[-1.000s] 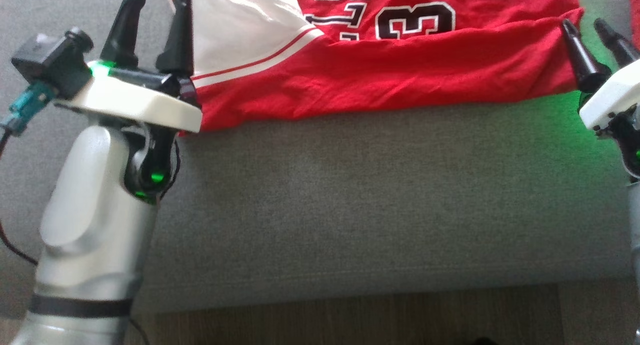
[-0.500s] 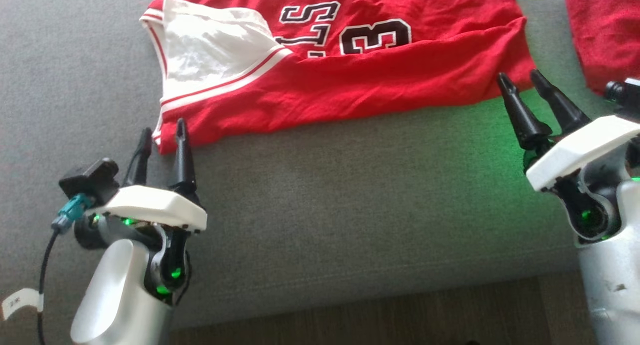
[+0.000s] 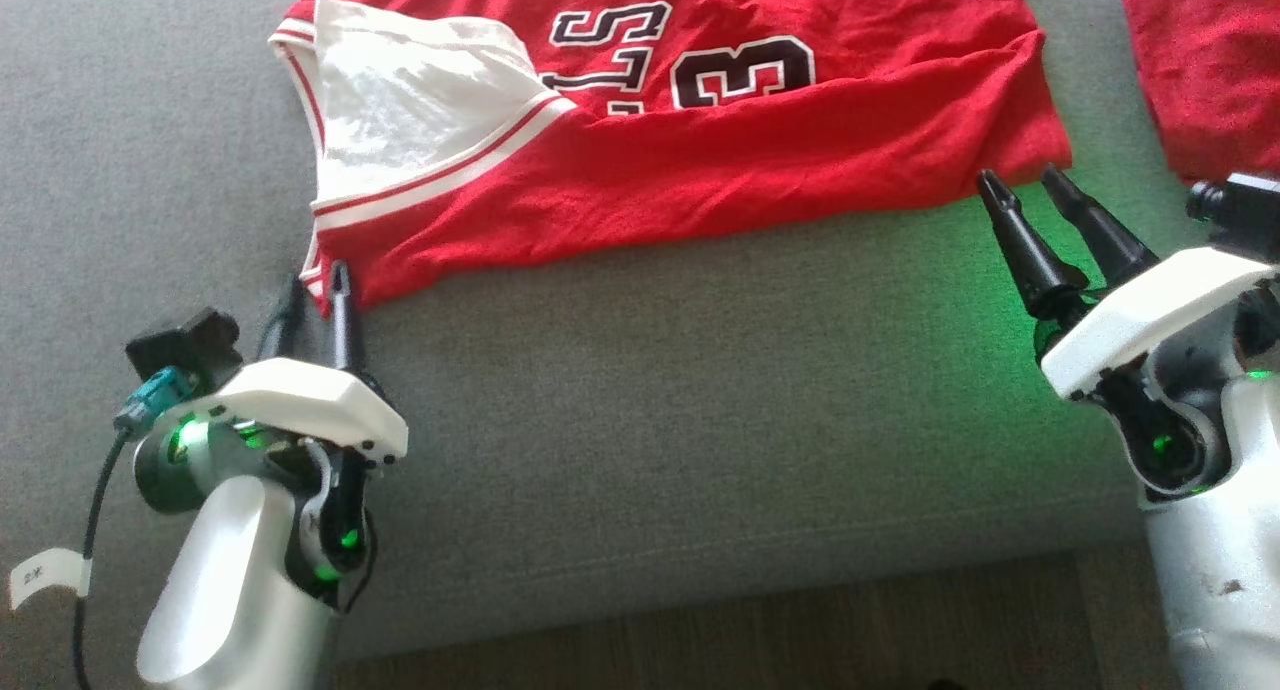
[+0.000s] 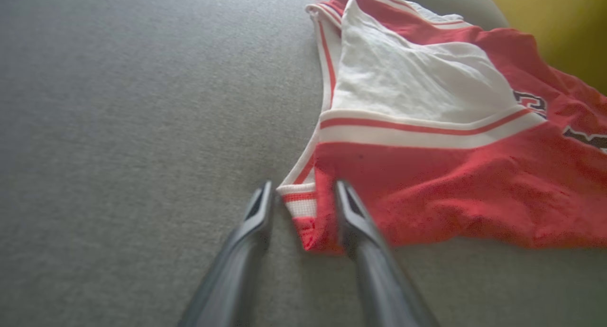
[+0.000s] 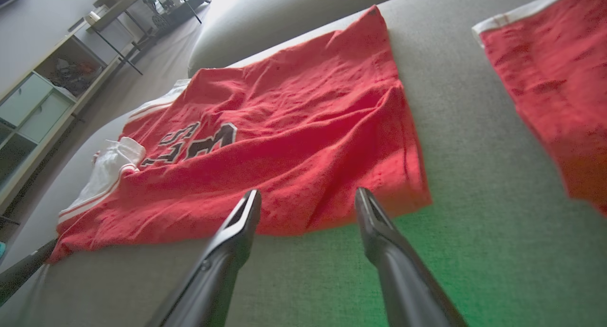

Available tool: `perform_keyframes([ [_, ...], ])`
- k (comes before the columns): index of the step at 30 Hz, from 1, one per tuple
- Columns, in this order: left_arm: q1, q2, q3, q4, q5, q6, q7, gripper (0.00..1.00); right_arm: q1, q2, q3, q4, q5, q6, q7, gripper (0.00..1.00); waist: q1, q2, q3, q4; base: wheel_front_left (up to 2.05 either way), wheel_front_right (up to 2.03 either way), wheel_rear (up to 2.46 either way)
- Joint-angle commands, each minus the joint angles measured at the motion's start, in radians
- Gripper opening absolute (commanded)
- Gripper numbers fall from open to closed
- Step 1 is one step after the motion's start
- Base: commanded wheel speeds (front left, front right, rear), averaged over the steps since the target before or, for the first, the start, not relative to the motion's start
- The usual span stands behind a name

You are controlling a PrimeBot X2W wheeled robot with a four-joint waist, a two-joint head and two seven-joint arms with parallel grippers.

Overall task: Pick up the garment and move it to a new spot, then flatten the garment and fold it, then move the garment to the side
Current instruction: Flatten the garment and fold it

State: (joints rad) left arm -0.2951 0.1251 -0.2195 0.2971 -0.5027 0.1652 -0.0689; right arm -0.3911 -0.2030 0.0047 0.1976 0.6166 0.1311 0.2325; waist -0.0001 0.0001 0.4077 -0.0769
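Red garment (image 3: 760, 170) on the grey sofa (image 3: 700, 420)!
White panel, red-and-white striped trim, black white-edged lettering on it, green glow (image 3: 960, 245) beside it.

Red garment (image 3: 700, 170) carries black, white-edged lettering (image 3: 610, 40), part-hidden by a fold: "LS" above no. "3". Print on white tag (image 3: 45, 577) on cable (image 3: 103, 470) too small to read.

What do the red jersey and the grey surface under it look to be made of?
Red jersey: soft knit fabric, matte, probably cotton or polyester; it wrinkles and folds loosely, with a fine knit grain in the left wrist view. Grey surface: woven upholstery cloth, matte, with a visible flecked weave.
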Motion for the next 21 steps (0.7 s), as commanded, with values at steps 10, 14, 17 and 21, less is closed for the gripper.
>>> perform_keyframes([
  [10,-0.015,0.009,-0.02,-0.023,0.018,-0.005,0.002,0.0,-0.051,-0.013,-0.089,0.08,-0.097,0.0,0.006,1.0,0.0001,-0.0001,0.017,0.052,0.0,0.0,0.0],
  [14,-0.019,0.006,-0.031,-0.029,0.021,-0.008,-0.006,0.0,-0.072,-0.005,-0.133,0.13,-0.147,0.0,0.012,1.0,0.0001,-0.0001,0.016,0.064,0.0,0.0,0.0],
  [17,-0.017,0.007,-0.034,-0.034,0.019,-0.01,-0.011,0.0,-0.087,0.0,-0.147,0.169,-0.166,0.0,0.023,1.0,0.0001,-0.0001,0.012,0.069,0.0,0.0,0.0],
  [21,-0.013,0.011,-0.033,-0.039,0.015,-0.014,-0.017,0.0,-0.092,0.001,-0.14,0.195,-0.169,0.0,0.04,0.0,0.0001,-0.0001,0.007,0.072,0.0,0.0,0.0],
])
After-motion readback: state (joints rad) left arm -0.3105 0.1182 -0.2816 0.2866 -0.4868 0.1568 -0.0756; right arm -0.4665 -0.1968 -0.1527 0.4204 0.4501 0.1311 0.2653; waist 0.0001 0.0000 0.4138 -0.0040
